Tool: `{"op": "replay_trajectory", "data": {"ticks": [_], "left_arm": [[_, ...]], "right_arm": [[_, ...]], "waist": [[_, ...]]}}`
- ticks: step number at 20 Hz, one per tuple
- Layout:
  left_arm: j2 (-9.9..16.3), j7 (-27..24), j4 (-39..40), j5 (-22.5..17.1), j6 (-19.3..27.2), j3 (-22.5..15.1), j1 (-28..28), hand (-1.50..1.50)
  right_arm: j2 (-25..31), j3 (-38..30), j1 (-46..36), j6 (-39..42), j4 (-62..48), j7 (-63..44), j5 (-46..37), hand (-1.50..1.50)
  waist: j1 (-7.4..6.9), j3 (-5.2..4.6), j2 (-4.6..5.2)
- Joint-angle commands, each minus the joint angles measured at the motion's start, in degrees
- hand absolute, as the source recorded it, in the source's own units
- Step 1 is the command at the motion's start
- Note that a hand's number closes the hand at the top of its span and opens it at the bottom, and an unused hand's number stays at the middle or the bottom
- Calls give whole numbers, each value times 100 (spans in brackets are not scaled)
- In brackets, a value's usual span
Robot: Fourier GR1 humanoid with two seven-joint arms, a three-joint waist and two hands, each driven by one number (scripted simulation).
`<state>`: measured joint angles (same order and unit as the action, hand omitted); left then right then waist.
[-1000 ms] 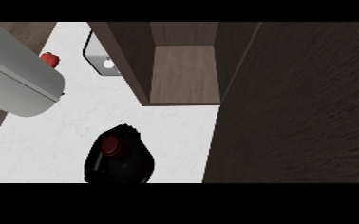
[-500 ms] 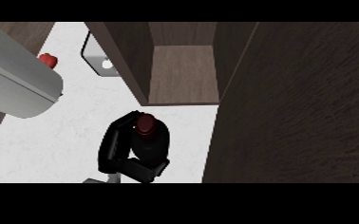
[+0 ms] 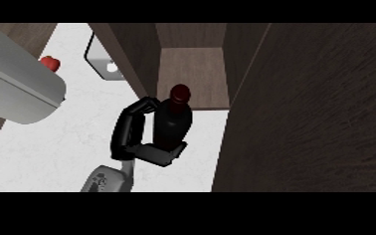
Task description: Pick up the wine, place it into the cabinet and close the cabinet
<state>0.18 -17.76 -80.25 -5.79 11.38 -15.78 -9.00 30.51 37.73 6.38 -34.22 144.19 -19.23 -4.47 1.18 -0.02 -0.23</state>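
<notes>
The wine bottle point(image 3: 173, 122) is dark with a dark red cap and stands upright in my left hand point(image 3: 129, 127), just in front of the cabinet's opening. Fingers curl round its left side and the thumb point(image 3: 160, 154) crosses its lower body. The hand's grey forearm point(image 3: 107, 179) comes in from the lower edge. The cabinet point(image 3: 192, 74) is dark brown wood, and its open compartment with a bare shelf lies straight beyond the bottle's cap. My right hand does not show.
The cabinet's open door point(image 3: 301, 119) fills the right side like a tall dark wall. At the left edge looms a large grey cylinder point(image 3: 26, 92) with a small red object point(image 3: 49, 62) behind it. A white dark-rimmed item point(image 3: 105, 63) lies on the white counter point(image 3: 51, 149).
My left hand has carried the bottle up the view, from the counter's lower part to the front of the cabinet's opening. The bottle now shows more of its body.
</notes>
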Motion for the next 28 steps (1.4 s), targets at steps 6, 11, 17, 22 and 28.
{"op": "replay_trajectory", "data": {"ticks": [6,11,17,22,28], "left_arm": [[-18,34,1104,-201,502,-103,-1205,150],[-18,-25,1792,-134,282,240,-1600,150],[-18,-400,2932,-766,309,432,-2634,150],[-18,-445,3269,-1105,624,125,-2918,150],[-18,-659,4403,-1627,802,135,-3746,150]], "right_arm": [[78,110,294,81,989,-178,34,-150],[283,256,704,104,1187,160,-105,-150],[381,-152,764,316,1268,310,411,-150],[287,-139,890,341,1094,442,388,-150],[62,5,871,450,790,774,568,-150]], "waist": [[16,-2,20],[35,0,8],[203,1,39],[120,0,28],[284,-2,77]]}}
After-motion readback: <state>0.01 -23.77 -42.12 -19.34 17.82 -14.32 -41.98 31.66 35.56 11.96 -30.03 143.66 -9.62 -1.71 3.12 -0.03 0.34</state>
